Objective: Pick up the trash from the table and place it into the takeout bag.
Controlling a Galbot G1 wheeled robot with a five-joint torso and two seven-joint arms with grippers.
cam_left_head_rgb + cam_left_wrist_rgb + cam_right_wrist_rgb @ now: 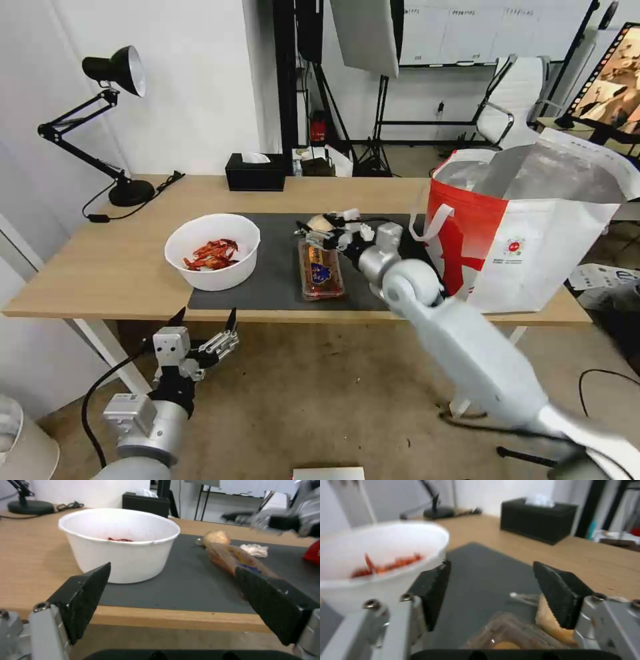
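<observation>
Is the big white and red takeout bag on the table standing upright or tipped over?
Upright. The white-and-red takeout bag stands on the right end of the light-wood table, its mouth open upward with the silver foil lining showing.

- I see a white bowl (213,251) with red shells (212,254).
- Dark grey mat (277,267) on light-wood tabletop (107,267).
- White-and-red takeout bag (527,233), silver lining.
</observation>
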